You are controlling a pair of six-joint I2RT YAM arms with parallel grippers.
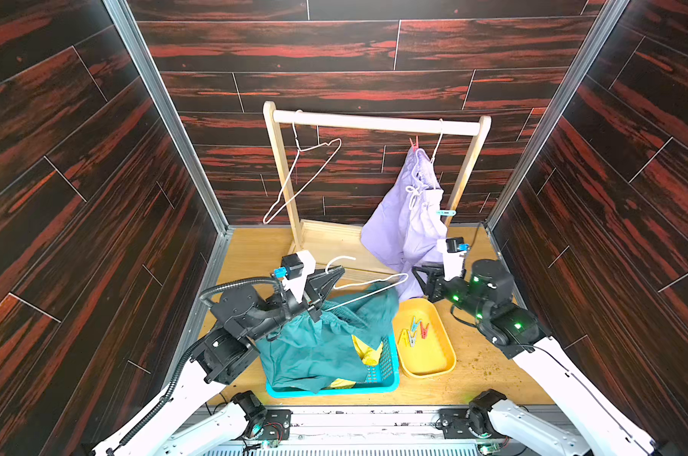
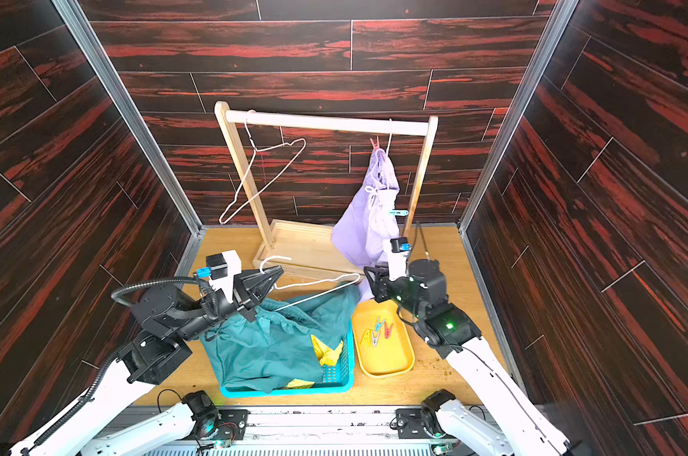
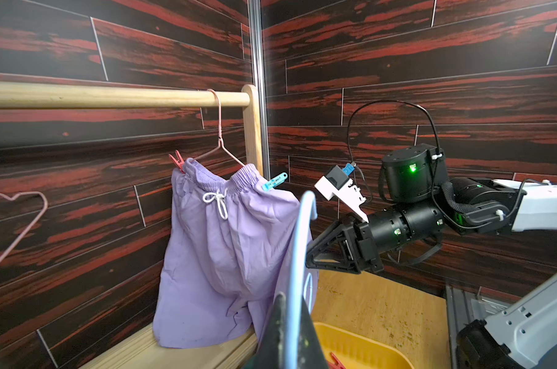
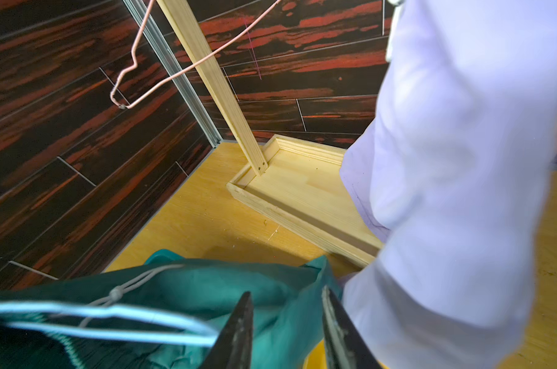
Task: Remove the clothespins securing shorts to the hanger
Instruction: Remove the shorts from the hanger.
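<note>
My left gripper (image 1: pixel 339 271) is shut on a pale blue-white wire hanger (image 1: pixel 368 296) just below its hook; the wrist view shows the wire (image 3: pixel 297 239) pinched between the jaws. Under that hanger, the teal shorts (image 1: pixel 314 347) lie draped over the basket. My right gripper (image 4: pixel 286 295) is open, with teal fabric (image 4: pixel 206 287) in front of its jaws; it hangs just right of the held hanger (image 1: pixel 416 272). The lavender shorts (image 1: pixel 405 221) hang from a pink hanger on the rack, held by a red-pink clothespin (image 1: pixel 414 144) and a light blue clothespin (image 1: pixel 447 213).
A wooden rack (image 1: pixel 374 122) stands at the back and also carries an empty pink hanger (image 3: pixel 45 204). A blue basket (image 1: pixel 334 391) holds yellow shorts (image 1: pixel 368 351). To its right, a yellow tray (image 1: pixel 448 355) holds several loose clothespins (image 1: pixel 415 331).
</note>
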